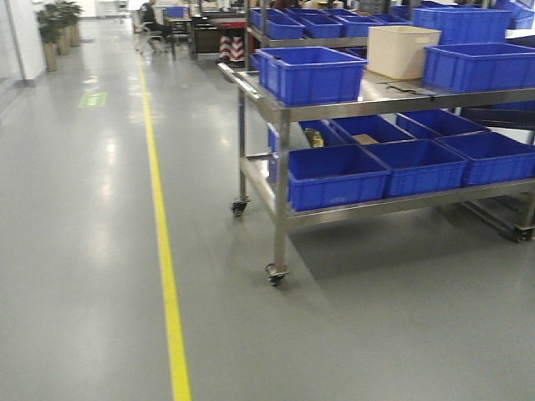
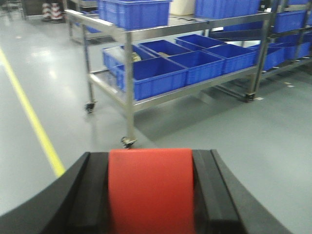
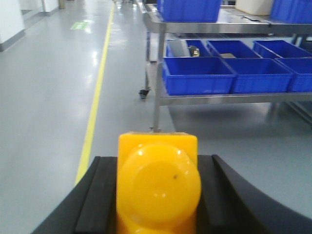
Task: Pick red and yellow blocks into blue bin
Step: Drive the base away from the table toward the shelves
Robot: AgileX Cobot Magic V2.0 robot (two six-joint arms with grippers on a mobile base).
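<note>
The left end effector (image 2: pixel 151 165) grips the red cube (image 2: pixel 151 187) and the right end effector (image 3: pixel 157 165) grips the yellow brick (image 3: pixel 158 190), while the blue bin (image 1: pixel 334 175), at the front corner of the trolley's (image 1: pixel 281 209) lower shelf, lies well ahead and rightward, probably nearer the right arm.

1 red cube (image 2: pixel 151 190), 1 yellow brick (image 3: pixel 157 185), 1 steel cart (image 1: pixel 282 167), 1 beige box (image 1: pixel 401 52), 8 blue bins (image 1: pixel 334 177) aboard.

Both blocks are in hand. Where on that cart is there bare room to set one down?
Top shelf: one bare steel patch in front of the beige box, between the ribbed blue crate and the crate at right. Lower shelf: crowded, blue bins side by side. Otherwise only open floor left of the cart.
</note>
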